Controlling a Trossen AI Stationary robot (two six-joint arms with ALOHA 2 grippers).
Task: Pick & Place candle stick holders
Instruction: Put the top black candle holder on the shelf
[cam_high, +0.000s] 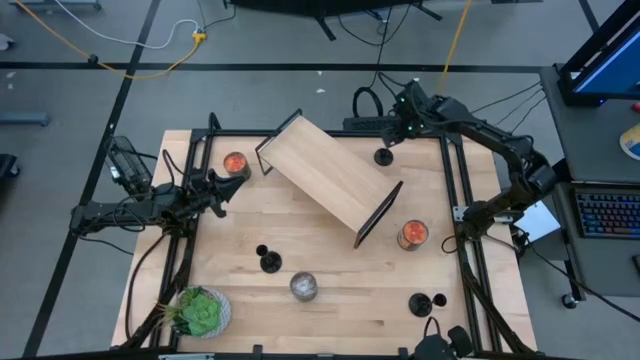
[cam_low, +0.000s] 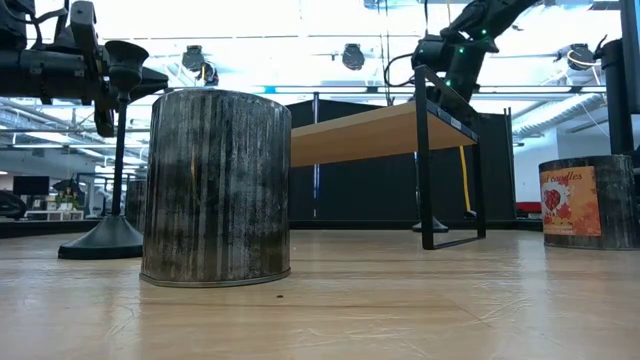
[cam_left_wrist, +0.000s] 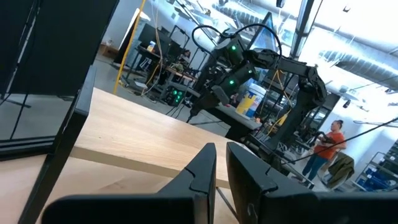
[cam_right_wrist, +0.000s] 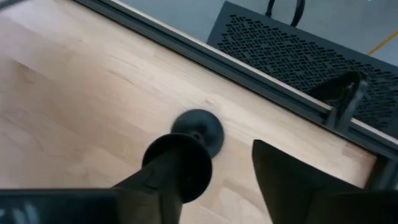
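currently, scene status:
table (cam_high: 330, 260): light wood top inside a black frame.
shelf (cam_high: 328, 175): small wooden board on black end frames, lying at an angle across the far middle of the table.
right gripper (cam_high: 392, 131): above the far edge of the table, just past the shelf's far right end, over one candle stick holder.
right gripper fingers (cam_right_wrist: 292, 183): spread, with a clear gap between them; nothing pinched. in the right wrist view the holder's cup overlaps the one finger; contact cannot be told.
candle stick holder under right gripper (cam_high: 384, 157): standing on its round base on bare wood near the far frame rail; in the right wrist view its cup and base (cam_right_wrist: 198, 129) appear from above.
left gripper (cam_high: 222, 185): above the table's left side, near the far left orange-red jar.
left gripper fingers (cam_left_wrist: 202, 177): pressed close together with only a thin slit; nothing between them.
holder near front centre (cam_high: 271, 262): standing just left of the silver jar; the low view shows its stem and base (cam_low: 113, 238) upright.
holder at front right (cam_high: 421, 303): one dark base and its smaller cup close together near the front edge.
silver jar (cam_high: 304, 287): front centre of the table.
orange-red jars: one far left (cam_high: 235, 162), one right of the shelf's near end (cam_high: 412, 234).
green plant (cam_high: 198, 311): front left corner.
person (cam_left_wrist: 325, 148): standing in the room beyond the table, in the left wrist view.
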